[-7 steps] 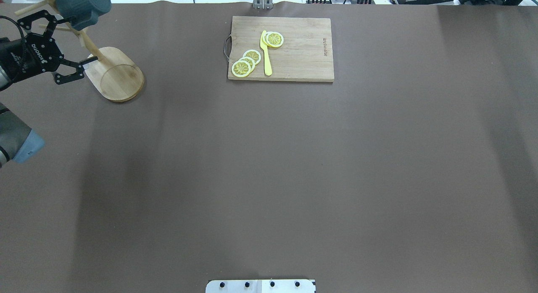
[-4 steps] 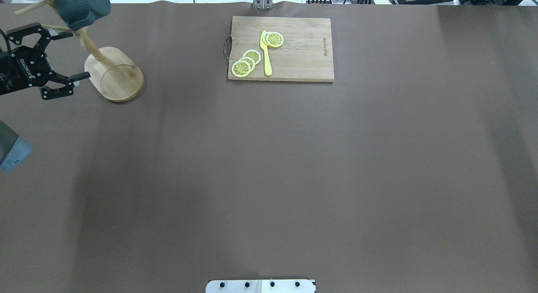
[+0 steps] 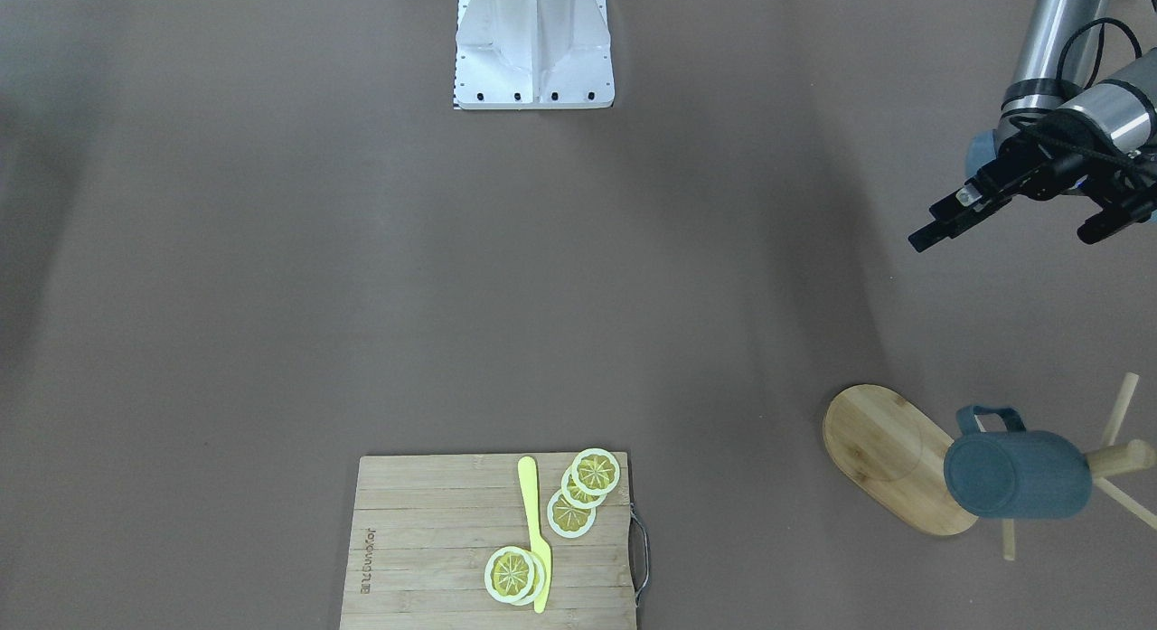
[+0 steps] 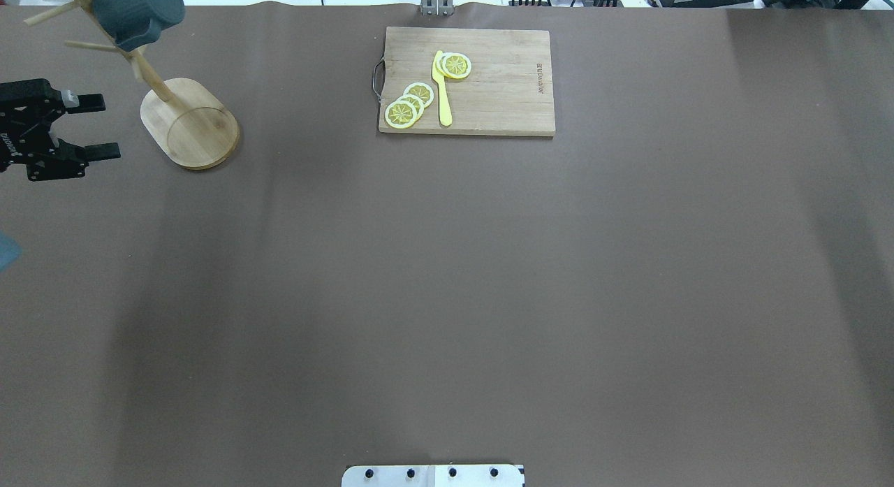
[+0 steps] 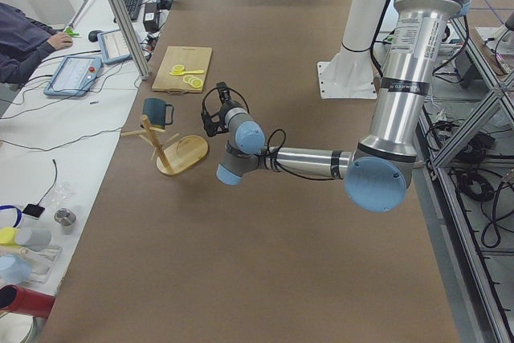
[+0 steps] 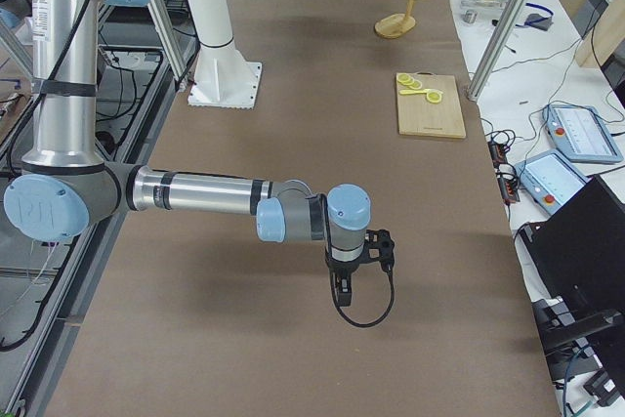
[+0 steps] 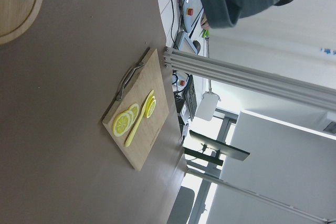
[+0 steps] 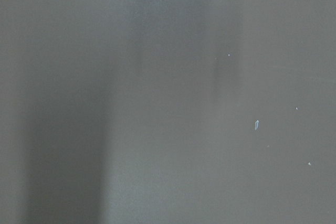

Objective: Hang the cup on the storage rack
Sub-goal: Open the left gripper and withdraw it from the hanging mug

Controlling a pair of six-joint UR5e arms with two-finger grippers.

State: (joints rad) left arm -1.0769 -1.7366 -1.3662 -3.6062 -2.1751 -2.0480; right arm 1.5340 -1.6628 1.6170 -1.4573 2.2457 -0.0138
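The cup (image 4: 137, 12) hangs on a peg of the storage rack (image 4: 191, 124). It lies on its side, with the peg inside its mouth and its bottom facing away from the post. No gripper touches it.

The left gripper (image 4: 103, 127) is spread wide and holds nothing. The rack's base sits in front of its fingertips, near but not touching. The cup is farther out than the gripper and off to one side, well apart from it.

The right gripper (image 6: 344, 302) hangs low over the bare bench (image 4: 447, 298), far from the rack. The pictures do not let anyone tell if it is wide or narrow.

The hanging step looks done. What seems left is for the left arm to go back home. That move calls for keeping clear of the thin pegs, so the rack does not shake and drop the cup.
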